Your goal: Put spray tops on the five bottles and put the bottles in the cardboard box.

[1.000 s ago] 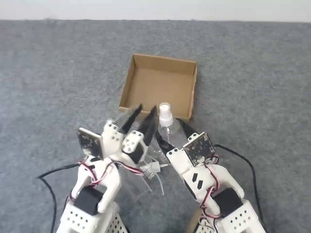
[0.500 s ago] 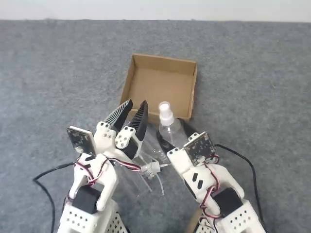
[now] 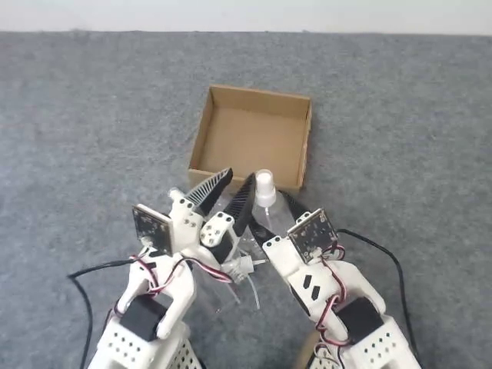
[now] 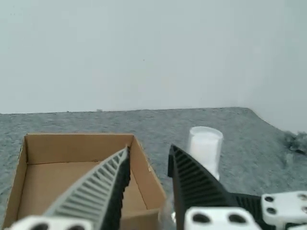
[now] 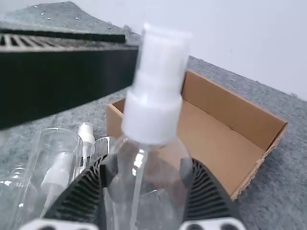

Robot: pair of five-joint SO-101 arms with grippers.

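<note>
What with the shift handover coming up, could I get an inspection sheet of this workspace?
Surface: grey carpet.
Job's things: cardboard box empty; one bottle with its spray top on, upright beside the box's near wall; loose bottles and loose spray tops lying between the arms.
Clutter: nothing seen.
Grippers: right gripper, jaws shut on the bottle; left gripper, jaws open and empty, beside the spray top.
Cables: black cables trail from each arm over the carpet.
Surroundings: pale wall behind.
</note>
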